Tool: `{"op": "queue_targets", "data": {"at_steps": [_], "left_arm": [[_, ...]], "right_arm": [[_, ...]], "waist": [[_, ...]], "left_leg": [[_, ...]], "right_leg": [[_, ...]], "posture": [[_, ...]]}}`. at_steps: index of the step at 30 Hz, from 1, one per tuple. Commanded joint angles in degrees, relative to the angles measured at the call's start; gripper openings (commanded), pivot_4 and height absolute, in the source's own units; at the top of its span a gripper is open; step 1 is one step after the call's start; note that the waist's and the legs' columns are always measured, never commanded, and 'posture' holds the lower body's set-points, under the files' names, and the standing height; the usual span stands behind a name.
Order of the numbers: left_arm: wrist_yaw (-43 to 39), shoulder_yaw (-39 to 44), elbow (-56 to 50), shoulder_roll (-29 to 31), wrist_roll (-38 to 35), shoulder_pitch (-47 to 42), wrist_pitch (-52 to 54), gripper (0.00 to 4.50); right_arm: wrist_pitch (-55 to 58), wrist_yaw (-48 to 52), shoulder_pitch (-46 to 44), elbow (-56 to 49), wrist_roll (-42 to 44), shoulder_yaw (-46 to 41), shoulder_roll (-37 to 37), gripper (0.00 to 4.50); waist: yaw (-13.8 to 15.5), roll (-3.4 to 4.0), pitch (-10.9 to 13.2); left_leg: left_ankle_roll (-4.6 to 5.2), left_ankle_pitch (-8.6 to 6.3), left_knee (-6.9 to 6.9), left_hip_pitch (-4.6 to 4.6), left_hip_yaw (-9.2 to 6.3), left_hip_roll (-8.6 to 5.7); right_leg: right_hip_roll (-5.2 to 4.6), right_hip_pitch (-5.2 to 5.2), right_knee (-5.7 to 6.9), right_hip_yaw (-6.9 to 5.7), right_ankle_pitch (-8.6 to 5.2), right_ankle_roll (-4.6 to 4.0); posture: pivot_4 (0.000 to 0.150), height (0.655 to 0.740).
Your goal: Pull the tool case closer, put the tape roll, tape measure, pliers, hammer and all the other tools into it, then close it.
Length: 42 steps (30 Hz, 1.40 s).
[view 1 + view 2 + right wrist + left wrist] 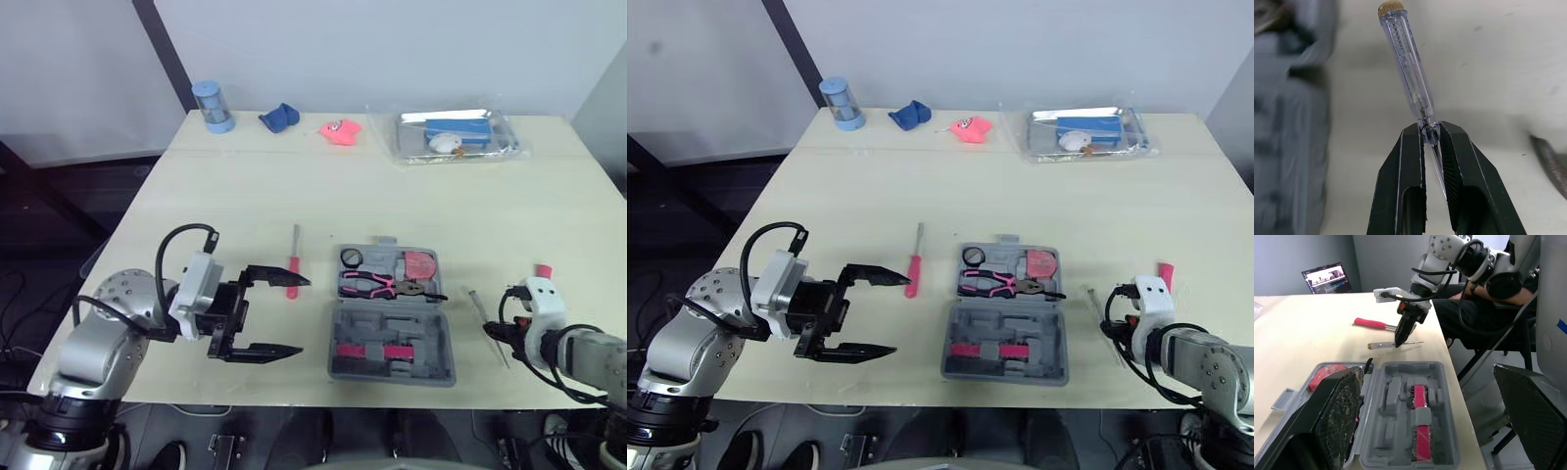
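Fingers (1400, 186) of the right gripper (1431, 133) pinch the shaft of a clear-handled screwdriver (1405, 63) a little above the desk (441, 196), just right of the open tool case (392, 357). The left gripper (302, 315), fingers spread wide, hovers left of the case. Pliers (377, 286) and tape measure (351, 258) are packed. Both red-handled tools, one left of the case (292, 274) and one right (542, 270), are yet to be packed, and the case is not yet closed.
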Motion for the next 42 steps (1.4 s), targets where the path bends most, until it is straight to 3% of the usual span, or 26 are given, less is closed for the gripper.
{"op": "queue_targets", "data": {"at_steps": [1, 5, 10, 15, 16, 25, 30, 35, 42], "left_arm": [[0.4, 0.5, -1.7, -0.1, -1.1, -0.7, 0.5, 4.50], [0.4, 0.6, -1.9, 0.0, -1.4, -1.0, 1.1, 4.50], [0.3, 0.5, -1.6, 0.0, -1.3, -1.7, 1.3, 4.50], [0.2, 0.4, -1.2, -0.1, -1.1, -2.0, 1.3, 4.50], [0.1, 0.3, -1.2, -0.1, -1.1, -2.0, 1.3, 4.50], [-0.1, 0.3, -0.8, -0.3, -0.9, -2.0, 1.2, 4.50], [-0.4, 0.6, -0.7, 0.0, -1.0, -1.9, 1.2, 4.50], [-0.5, 0.2, -0.8, -0.3, -1.0, -2.1, 1.3, 4.50], [-0.7, 0.5, -1.3, 0.0, -1.2, -2.1, 1.5, 4.50]], "right_arm": [[0.4, -6.8, -1.0, -2.4, -3.9, -1.2, 5.4, 0.15], [0.4, -10.0, -1.3, -3.4, -5.7, 0.1, 10.8, 0.15], [0.4, -11.9, -0.6, -4.3, -9.2, 1.2, 12.5, 0.15], [0.3, -9.5, 0.6, -5.8, -9.4, 2.5, 11.5, 2.43], [0.3, -8.6, 1.0, -6.5, -9.1, 2.9, 11.1, 2.65], [-10.1, -2.6, 8.1, -10.0, -10.3, 10.1, 1.3, 2.65], [-27.3, 7.3, 15.2, -11.7, -9.8, 12.2, -4.6, 2.65], [-43.2, 15.5, 19.1, -6.7, -11.0, 14.9, -6.8, 2.65], [-58.6, 18.9, 21.4, 6.0, -14.3, 15.9, -5.5, 2.65]], "waist": [[-0.1, 0.00, 0.0], [-0.6, -0.03, 0.0], [-1.3, -0.03, 0.0], [-1.2, -0.04, 0.0], [-1.1, -0.05, 0.0], [-1.4, -0.04, 0.0], [-1.4, -0.03, 0.0], [-1.4, -0.05, 0.0], [-1.2, -0.06, 0.0]], "left_leg": [[0.00, 0.00, 0.00, 0.01, 0.00, 0.01], [-0.07, 0.04, 0.00, 0.02, -0.02, 0.03], [-0.05, 0.03, 0.00, 0.03, -0.03, 0.04], [-0.04, 0.03, 0.00, 0.03, -0.03, 0.05], [-0.04, 0.02, -0.01, 0.04, -0.02, 0.04], [0.01, -0.01, -0.01, 0.04, -0.02, 0.04], [0.06, -0.03, -0.01, 0.05, 0.00, 0.05], [0.06, -0.03, -0.01, 0.08, 0.00, 0.09], [0.05, -0.03, 0.00, 0.07, 0.01, 0.09]], "right_leg": [[0.02, 0.00, 0.02, 0.01, 0.00, 0.00], [0.09, -0.01, 0.02, 0.02, 0.00, 0.00], [0.12, -0.01, 0.02, 0.02, 0.00, -0.01], [0.13, -0.01, 0.01, 0.03, 0.00, -0.01], [0.13, 0.00, 0.00, 0.03, 0.00, -0.01], [0.13, -0.01, 0.00, 0.05, -0.01, 0.00], [0.14, 0.00, -0.01, 0.07, -0.01, 0.00], [0.20, 0.00, 0.01, 0.09, -0.01, 0.00], [0.18, 0.01, 0.00, 0.09, -0.01, 0.00]], "posture": [[0.150, 0.7400], [0.150, 0.7400], [0.150, 0.7400], [0.150, 0.7400], [0.150, 0.7400], [0.150, 0.7400], [0.150, 0.7400], [0.150, 0.7400], [0.150, 0.7400]]}}
